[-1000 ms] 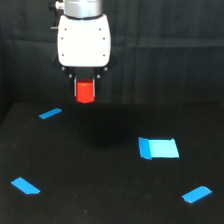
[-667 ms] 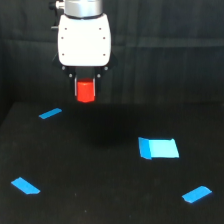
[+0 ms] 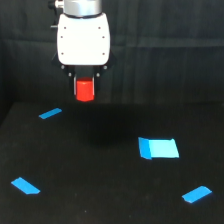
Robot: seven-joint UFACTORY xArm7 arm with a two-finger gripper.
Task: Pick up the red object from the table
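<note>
Gripper hangs above the table, fingers clamped on the red object, which is lifted clear of the black surface. Blue tape strips and a blue rectangle lie below.

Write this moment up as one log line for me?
claw: shut on red block | block: lifted clear of black table | blue tape pieces: lying flat on table | pick: appears done
</note>
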